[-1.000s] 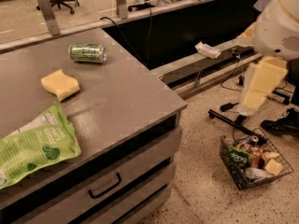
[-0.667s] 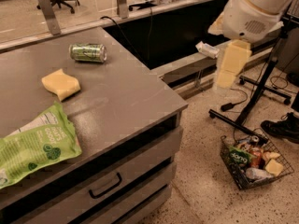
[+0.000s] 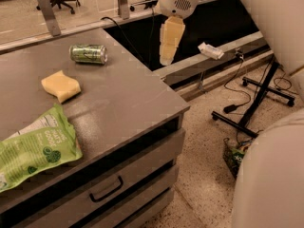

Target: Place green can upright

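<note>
The green can (image 3: 88, 53) lies on its side at the far part of the grey table (image 3: 128, 99), its silver ends facing left and right. My gripper (image 3: 170, 42) hangs down from the white wrist above the table's far right edge, to the right of the can and well apart from it. It holds nothing that I can see.
A yellow sponge (image 3: 61, 86) lies in front of the can. A large flat green snack bag (image 3: 33, 146) lies at the table's near left. My white arm (image 3: 270, 175) fills the right foreground and partly hides a wire basket (image 3: 236, 156) on the floor. A black stand (image 3: 256, 103) and cables are beyond.
My gripper has swung left from beside the table to above its far right edge, closer to the can. The arm now fills the right foreground. The can has not moved.
</note>
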You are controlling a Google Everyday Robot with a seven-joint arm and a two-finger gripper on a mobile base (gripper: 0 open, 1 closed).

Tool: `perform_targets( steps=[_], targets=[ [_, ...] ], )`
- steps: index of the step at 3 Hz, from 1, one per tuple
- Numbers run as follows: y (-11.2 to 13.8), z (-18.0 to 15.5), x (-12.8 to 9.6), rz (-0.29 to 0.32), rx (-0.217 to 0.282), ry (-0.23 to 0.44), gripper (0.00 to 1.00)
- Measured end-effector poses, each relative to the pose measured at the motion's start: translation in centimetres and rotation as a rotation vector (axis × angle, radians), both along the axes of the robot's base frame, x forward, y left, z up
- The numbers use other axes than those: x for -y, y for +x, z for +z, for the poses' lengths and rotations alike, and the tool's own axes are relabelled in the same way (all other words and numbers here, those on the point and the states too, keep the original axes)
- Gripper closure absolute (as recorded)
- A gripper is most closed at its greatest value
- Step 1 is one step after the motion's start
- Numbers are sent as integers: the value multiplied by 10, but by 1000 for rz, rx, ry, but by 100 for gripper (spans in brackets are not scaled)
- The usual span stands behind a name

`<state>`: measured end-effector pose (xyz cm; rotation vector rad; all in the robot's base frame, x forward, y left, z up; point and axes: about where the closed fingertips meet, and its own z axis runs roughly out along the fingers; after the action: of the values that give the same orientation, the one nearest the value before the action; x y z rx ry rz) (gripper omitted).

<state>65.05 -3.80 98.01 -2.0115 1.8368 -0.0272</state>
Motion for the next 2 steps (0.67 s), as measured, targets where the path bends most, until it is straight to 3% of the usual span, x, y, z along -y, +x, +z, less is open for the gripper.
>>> perform_targets(
  steps=[2],
  targets=[
    [20,-7,-18,32,12,20,0]
  ],
)
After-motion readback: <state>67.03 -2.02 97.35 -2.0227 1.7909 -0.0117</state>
